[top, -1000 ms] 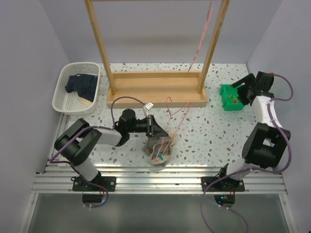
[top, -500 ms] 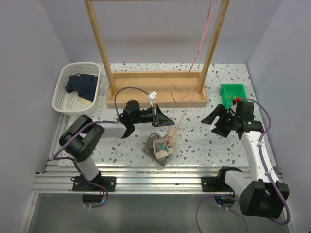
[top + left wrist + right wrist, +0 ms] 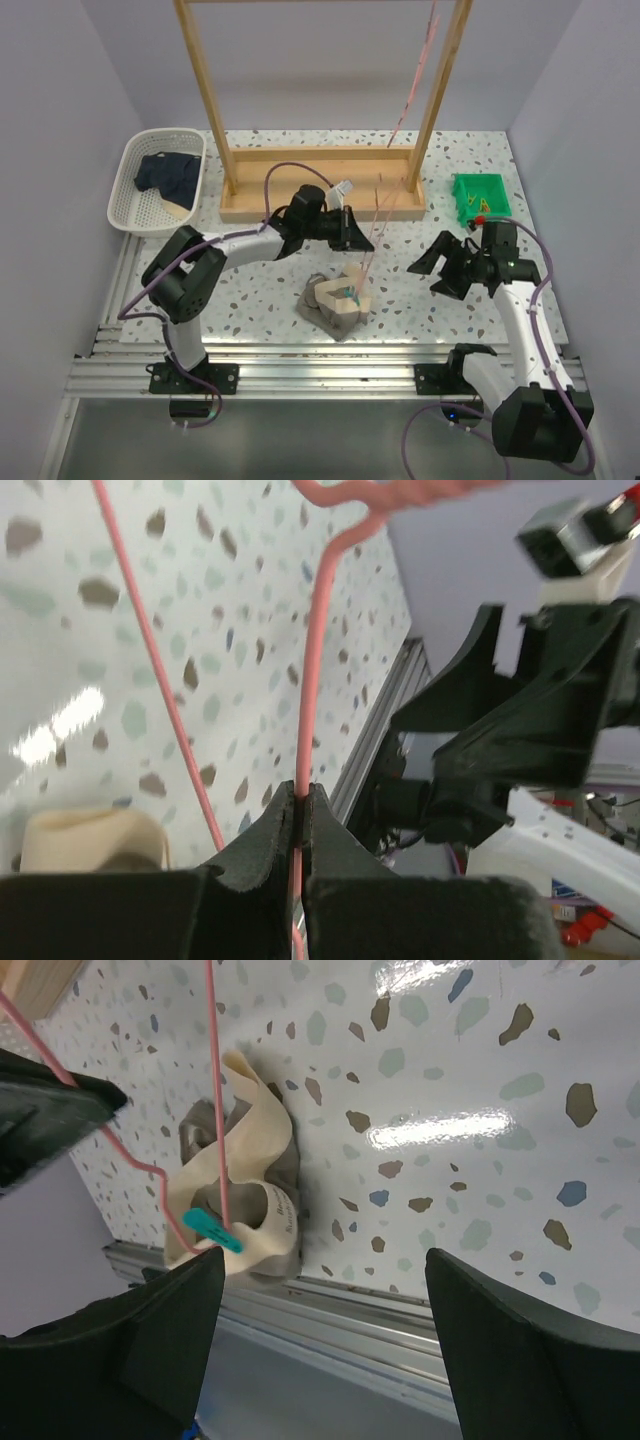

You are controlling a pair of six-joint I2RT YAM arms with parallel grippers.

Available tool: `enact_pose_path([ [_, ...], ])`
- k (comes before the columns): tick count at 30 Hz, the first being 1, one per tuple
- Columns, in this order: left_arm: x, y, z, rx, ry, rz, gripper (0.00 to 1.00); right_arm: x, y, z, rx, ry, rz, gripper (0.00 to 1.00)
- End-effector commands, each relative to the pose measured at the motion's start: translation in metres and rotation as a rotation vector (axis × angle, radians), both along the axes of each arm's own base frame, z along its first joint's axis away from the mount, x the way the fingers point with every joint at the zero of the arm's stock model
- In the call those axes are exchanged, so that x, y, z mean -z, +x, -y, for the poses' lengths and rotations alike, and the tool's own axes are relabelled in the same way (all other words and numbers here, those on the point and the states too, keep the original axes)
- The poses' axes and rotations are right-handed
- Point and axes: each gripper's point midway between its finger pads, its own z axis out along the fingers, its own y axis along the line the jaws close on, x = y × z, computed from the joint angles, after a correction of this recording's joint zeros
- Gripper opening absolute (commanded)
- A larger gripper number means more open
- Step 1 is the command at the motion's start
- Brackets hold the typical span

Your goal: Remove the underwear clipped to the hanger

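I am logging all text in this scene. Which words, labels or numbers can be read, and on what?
No text reads clearly.
Print on the beige waistband of the grey underwear: too blurred to read.
Blue print on a white part, left wrist view: too blurred.

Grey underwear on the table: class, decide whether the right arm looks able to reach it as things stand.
Probably yes. The right tool is open and faces the grey underwear across bare table; only the pink hanger wire, held by the left tool, stands near.

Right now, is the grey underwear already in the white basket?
No, the grey underwear lies on the table, clipped to the pink hanger.
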Motion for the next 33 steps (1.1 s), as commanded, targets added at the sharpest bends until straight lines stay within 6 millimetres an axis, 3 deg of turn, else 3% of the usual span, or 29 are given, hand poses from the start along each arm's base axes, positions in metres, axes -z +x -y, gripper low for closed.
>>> enact_pose_path([
  [1, 0.023, -0.049, -0.02, 0.031, 0.063, -0.078, 0.0, -0.006, -0.006, -0.012, -0.074, 0.053, -0.005, 0.85],
  [3, 0.009, -0.062, -0.022, 0.029, 0.003, -0.062, 0.0, -0.004, -0.009, -0.016, -0.097, 0.067, -0.016, 0.86],
  [4, 0.021, -0.072, -0.029, 0.028, 0.017, -0.09, 0.0, -0.005, -0.01, -0.02, -0.112, 0.083, -0.015, 0.86],
  [6, 0.01, -0.08, -0.031, 0.022, -0.019, -0.073, 0.0, -0.001, -0.014, -0.022, -0.139, 0.093, -0.023, 0.87],
  [10, 0.008, -0.101, -0.032, 0.047, -0.035, -0.064, 0.0, 0.0, -0.022, -0.033, -0.208, 0.103, -0.026, 0.88],
  [17, 0.009, -0.105, -0.036, 0.018, -0.045, -0.062, 0.0, 0.008, -0.054, -0.061, -0.333, 0.209, -0.106, 0.83],
  [23, 0.017, -0.114, -0.034, 0.017, -0.094, -0.078, 0.0, 0.026, -0.081, -0.069, -0.327, 0.229, -0.215, 0.84],
  [33, 0.026, -0.128, -0.025, 0.046, -0.187, -0.123, 0.0, 0.034, -0.09, -0.093, -0.366, 0.248, -0.248, 0.85],
])
